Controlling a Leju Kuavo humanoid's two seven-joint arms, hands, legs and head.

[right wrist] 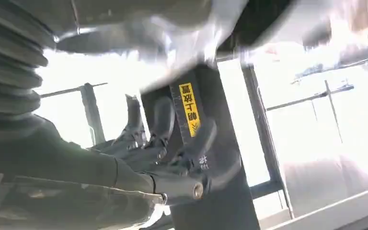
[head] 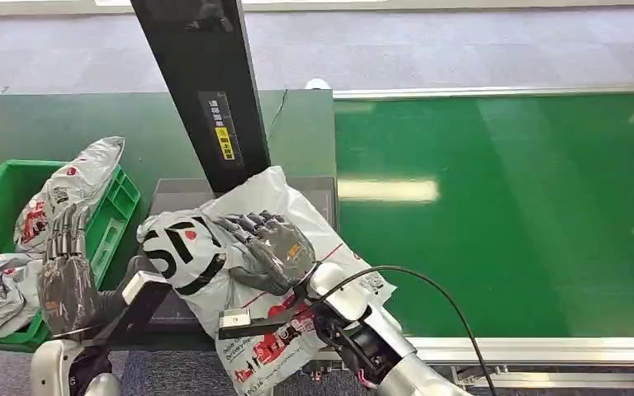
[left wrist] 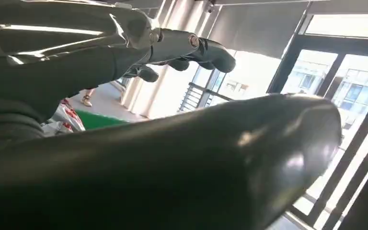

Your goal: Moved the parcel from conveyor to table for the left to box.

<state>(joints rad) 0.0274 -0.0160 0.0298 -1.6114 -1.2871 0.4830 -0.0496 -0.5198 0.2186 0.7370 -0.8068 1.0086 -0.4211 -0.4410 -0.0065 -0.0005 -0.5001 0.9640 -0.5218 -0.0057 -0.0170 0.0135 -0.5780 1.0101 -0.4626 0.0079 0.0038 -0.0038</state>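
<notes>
Right hand [head: 268,252] — nearest item. It is seen in the head view laid flat on top of the parcel [head: 256,272], fingers [head: 243,224] spread and extended toward the dark post [head: 202,91]. The parcel is pressed from above; whether any finger is hooked under an edge cannot be told. In the right wrist view the fingers are seen apart against the post and its yellow label [right wrist: 189,109].

Parcel — a white poly mailer with black and red print, crumpled. It lies on the grey platform [head: 173,194] at the near edge of the surface, just left of the green conveyor [head: 503,214], one corner hanging over the near edge. Its long axis is set diagonally, running from the near overhanging corner up toward the foot of the post. It is judged to be off the belt already, or very nearly so.

Left hand [head: 66,272] — raised upright just beside the parcel's left end, fingers [head: 66,235] straight, close together, holding nothing. It stands between the parcel and the green crate [head: 120,206]. The right hand is on the parcel; the left is the nearer to the crate, so the parcel lies to the left hand's right.

Green crate — left of the platform, holding other white mailers [head: 66,194], one leaning over its rim.

Conveyor — farthest right, belt bare and glossy.
</notes>
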